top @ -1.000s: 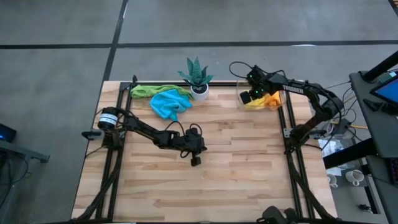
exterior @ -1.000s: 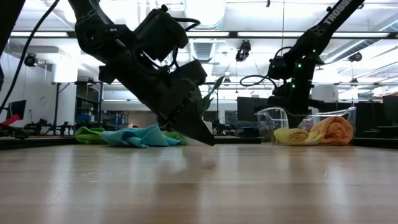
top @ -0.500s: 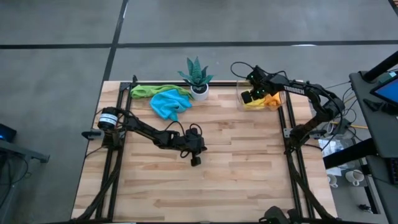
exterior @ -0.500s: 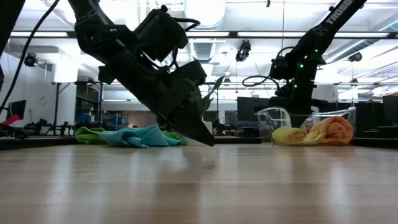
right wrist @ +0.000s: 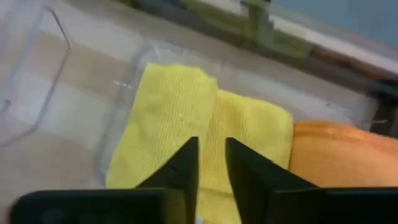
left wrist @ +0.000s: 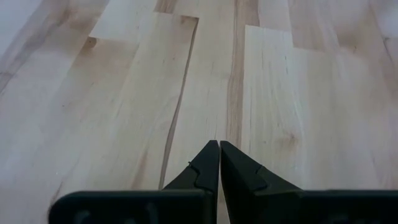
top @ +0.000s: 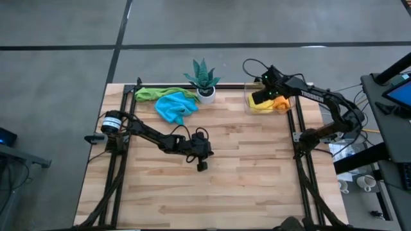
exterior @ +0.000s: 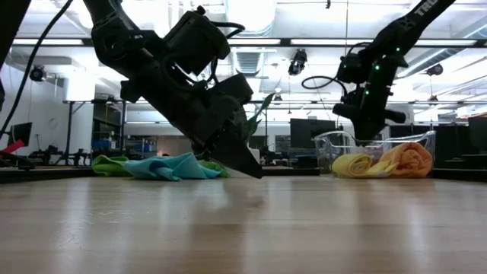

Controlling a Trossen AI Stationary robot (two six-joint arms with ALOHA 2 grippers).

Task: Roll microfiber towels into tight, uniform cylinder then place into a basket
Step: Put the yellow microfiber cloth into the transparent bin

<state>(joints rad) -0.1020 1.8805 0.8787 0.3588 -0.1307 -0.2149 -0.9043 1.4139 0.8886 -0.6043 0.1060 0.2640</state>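
Left of the potted plant [top: 203, 79]: green towel [top: 151, 94], blue towel [top: 176, 106] loose on table [top: 257, 173]. Left gripper [top: 202, 165] in front of plant, fingers pressed together, empty. Right of plant: clear basket [top: 249, 102] with yellow roll [right wrist: 186, 124] and orange roll [right wrist: 336, 155]; right gripper [right wrist: 211, 163] just above, narrow gap, empty.

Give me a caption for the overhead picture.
Right pincer over the basket holding yellow and orange towels; left pincer idle mid-table.
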